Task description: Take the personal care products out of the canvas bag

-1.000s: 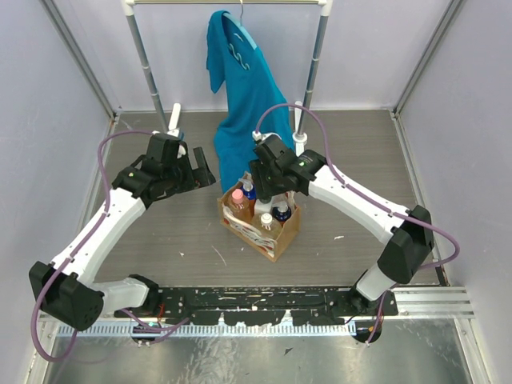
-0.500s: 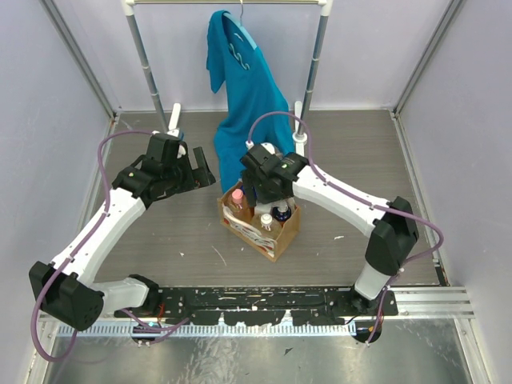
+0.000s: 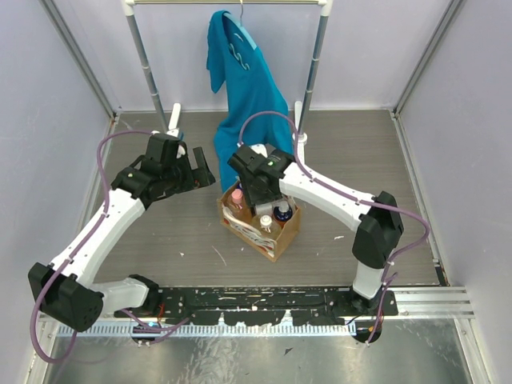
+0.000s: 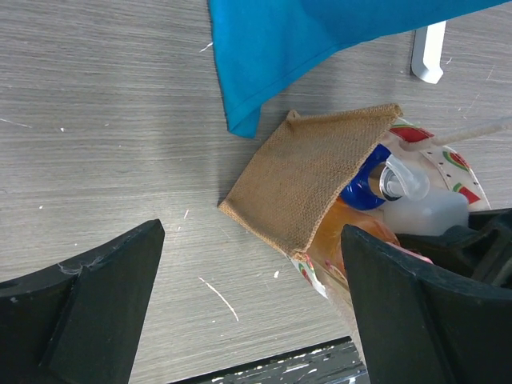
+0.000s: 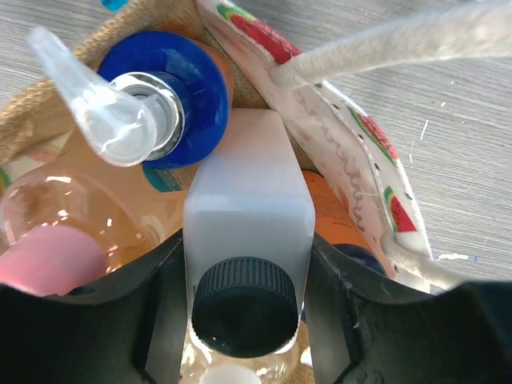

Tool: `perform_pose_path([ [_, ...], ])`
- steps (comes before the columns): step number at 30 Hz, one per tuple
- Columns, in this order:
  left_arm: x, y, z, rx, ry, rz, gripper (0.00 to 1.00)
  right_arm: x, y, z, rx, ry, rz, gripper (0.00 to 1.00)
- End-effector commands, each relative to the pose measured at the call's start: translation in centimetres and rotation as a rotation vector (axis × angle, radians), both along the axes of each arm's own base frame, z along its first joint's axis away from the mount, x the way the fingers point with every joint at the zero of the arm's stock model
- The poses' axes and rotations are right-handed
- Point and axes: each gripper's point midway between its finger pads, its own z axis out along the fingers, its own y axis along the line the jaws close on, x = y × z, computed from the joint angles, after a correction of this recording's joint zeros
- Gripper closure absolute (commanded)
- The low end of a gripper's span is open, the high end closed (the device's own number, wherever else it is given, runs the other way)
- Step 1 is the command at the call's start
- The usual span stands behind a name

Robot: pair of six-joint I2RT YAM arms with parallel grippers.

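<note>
The canvas bag (image 3: pixel 276 238) stands open at mid-table with several bottles in it. My right gripper (image 3: pixel 258 196) is down in the bag's mouth. In the right wrist view its jaws (image 5: pixel 248 268) press both sides of a white rectangular bottle (image 5: pixel 248 192) with a dark cap. Beside it are a blue bottle with a silver collar and clear pump (image 5: pixel 164 88), a pink cap (image 5: pixel 48 268) and an orange bottle (image 5: pixel 336 212). My left gripper (image 3: pixel 204 176) is open and empty, left of the bag (image 4: pixel 312 172).
A teal garment (image 3: pixel 244 96) hangs from a white rack (image 3: pixel 148 64) just behind the bag, and its hem (image 4: pixel 264 56) reaches the table. The rack's white foot (image 4: pixel 428 52) lies behind the bag. A cream handle (image 5: pixel 384 44) rises from the bag's wall.
My right arm has swung left and its gripper has come down over the bag onto the white bottle. The left arm has not moved.
</note>
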Motion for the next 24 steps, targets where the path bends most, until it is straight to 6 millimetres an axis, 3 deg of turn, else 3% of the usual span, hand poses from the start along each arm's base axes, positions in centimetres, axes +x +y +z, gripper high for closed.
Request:
perform_pose_path([
  [1, 0.1, 0.0, 1.2, -0.004, -0.052, -0.011, 0.0, 2.4, 0.6, 9.2, 0.111, -0.217, -0.033, 0.69],
  [8, -0.2, 0.3, 1.5, -0.001, -0.06, -0.007, 0.0, 3.8, -3.0, 21.0, 0.129, -0.465, -0.092, 0.73],
  [11, -0.2, 0.3, 1.7, -0.007, -0.068, -0.008, 0.0, 3.4, -5.7, 24.7, 0.125, -0.533, -0.137, 0.73],
  [13, -0.2, -0.4, 2.1, -0.031, -0.081, -0.039, 0.02, 3.1, -7.5, 26.1, 0.115, -0.568, -0.172, 0.73],
  [16, -0.4, -2.5, 3.3, -0.111, -0.121, -0.146, 0.06, 2.8, -10.0, 26.5, 0.099, -0.582, -0.212, 0.73],
  [19, 0.0, -3.1, 3.9, -0.128, -0.143, -0.17, 0.06, 2.6, -12.6, 26.3, 0.091, -0.585, -0.266, 0.73],
  [24, 1.1, -4.8, 5.0, -0.137, -0.176, -0.264, 0.06, 2.2, -15.8, 23.6, 0.089, -0.539, -0.325, 0.72],
])
